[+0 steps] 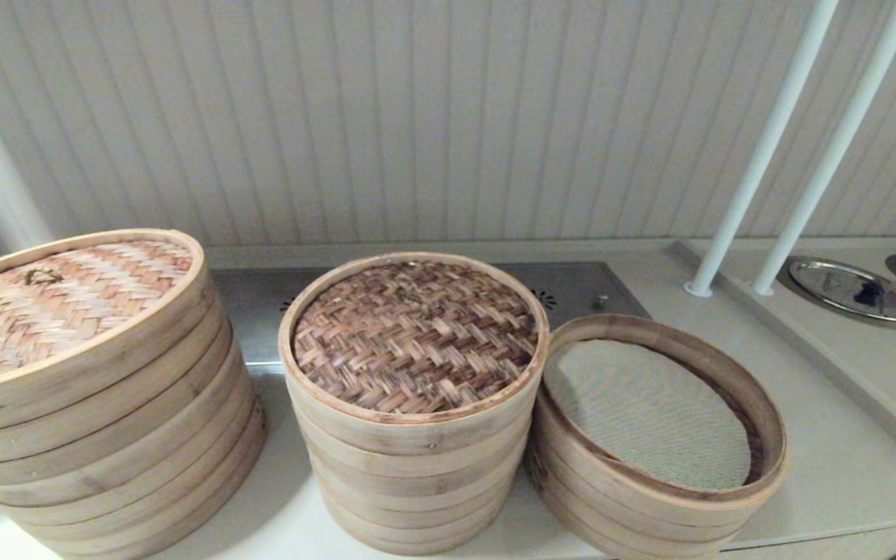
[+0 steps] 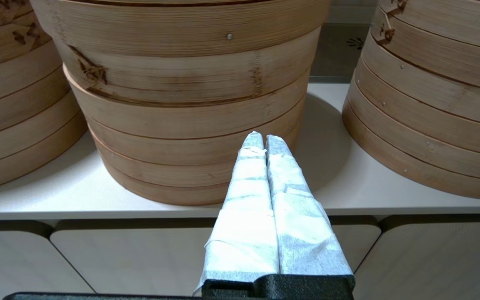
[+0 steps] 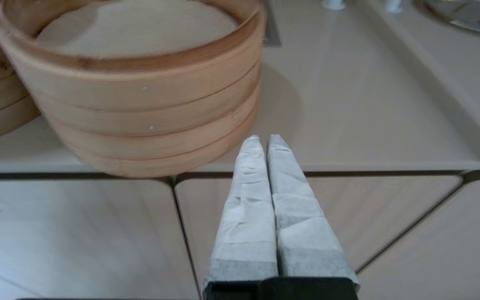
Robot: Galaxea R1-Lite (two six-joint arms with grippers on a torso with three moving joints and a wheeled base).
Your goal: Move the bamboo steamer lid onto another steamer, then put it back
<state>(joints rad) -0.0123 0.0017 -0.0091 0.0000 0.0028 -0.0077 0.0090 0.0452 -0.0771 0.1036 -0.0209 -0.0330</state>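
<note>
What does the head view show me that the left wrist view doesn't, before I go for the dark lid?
Only the head view shows the bamboo steamer lid seated on the middle stack, the open mesh liner of the low steamer beside it, and the big stack's tan lid. Only the left wrist view shows the left gripper, shut, in front of the middle stack. Both show the two tall stacks' bamboo walls.

Dark brown herringbone lid (image 1: 415, 336); grey-green mesh steamer (image 1: 654, 435).
</note>
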